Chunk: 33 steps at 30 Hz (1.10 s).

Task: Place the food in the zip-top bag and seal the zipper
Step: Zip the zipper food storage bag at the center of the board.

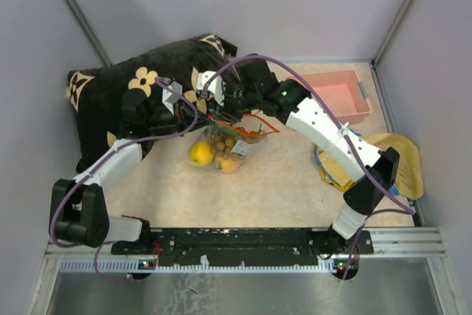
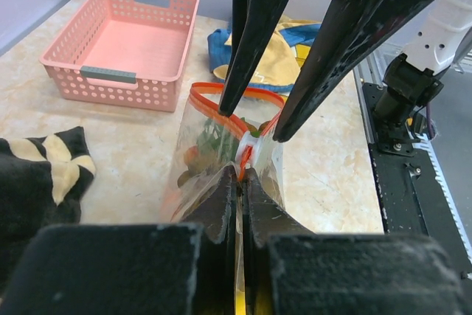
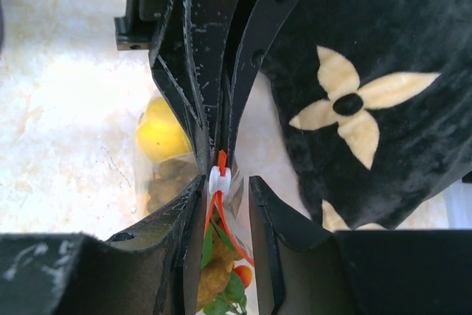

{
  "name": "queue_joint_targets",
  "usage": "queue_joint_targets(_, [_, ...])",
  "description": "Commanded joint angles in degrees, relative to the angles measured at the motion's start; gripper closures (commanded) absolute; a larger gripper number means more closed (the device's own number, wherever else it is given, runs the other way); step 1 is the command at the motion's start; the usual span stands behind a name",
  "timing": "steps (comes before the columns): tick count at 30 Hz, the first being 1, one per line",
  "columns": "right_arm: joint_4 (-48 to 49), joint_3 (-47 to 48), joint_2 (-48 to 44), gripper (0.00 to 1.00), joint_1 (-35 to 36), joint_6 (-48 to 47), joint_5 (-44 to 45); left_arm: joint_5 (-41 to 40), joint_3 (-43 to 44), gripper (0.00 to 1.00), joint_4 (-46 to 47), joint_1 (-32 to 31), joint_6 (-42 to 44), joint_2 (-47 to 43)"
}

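Note:
The zip-top bag (image 1: 230, 143) lies mid-table with the food inside: a yellow fruit (image 1: 200, 153), an orange one (image 1: 228, 164) and tan-brown balls (image 3: 167, 179). Its mouth is raised between the two grippers. My left gripper (image 2: 237, 175) is shut on one end of the orange-red zipper (image 2: 214, 88). My right gripper (image 3: 225, 182) faces it from the other side, open. The white slider (image 3: 220, 178) and the strip stand in the gap, close to its left finger. More leafy food (image 3: 214, 279) shows through the plastic below.
A black cushion with cream flowers (image 1: 140, 86) lies at the back left, right beside the bag. A pink basket (image 1: 339, 97) stands at the back right. A yellow-and-blue cloth (image 1: 394, 164) lies at the right edge by the right arm.

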Motion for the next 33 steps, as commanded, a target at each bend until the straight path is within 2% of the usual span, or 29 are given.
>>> queue_joint_targets(1, [3.54, 0.19, -2.15, 0.7, -0.51, 0.87, -3.56, 1.6, 1.14, 1.0, -0.41, -0.41, 1.37, -1.77])
queue_joint_targets(18, [3.18, 0.53, 2.25, 0.74, -1.75, 1.14, -7.14, 1.73, 1.19, 1.0, -0.59, -0.49, 1.56, -2.23])
queue_joint_targets(29, [0.1, 0.58, 2.68, 0.97, -3.03, 1.09, -6.8, 0.76, 1.27, 1.0, -0.59, -0.41, 1.62, -2.6])
queue_joint_targets(33, [-2.08, 0.06, 2.03, 1.0, -3.96, 0.87, -5.71, -0.24, 1.27, 1.0, -0.58, -0.41, 1.28, -2.56])
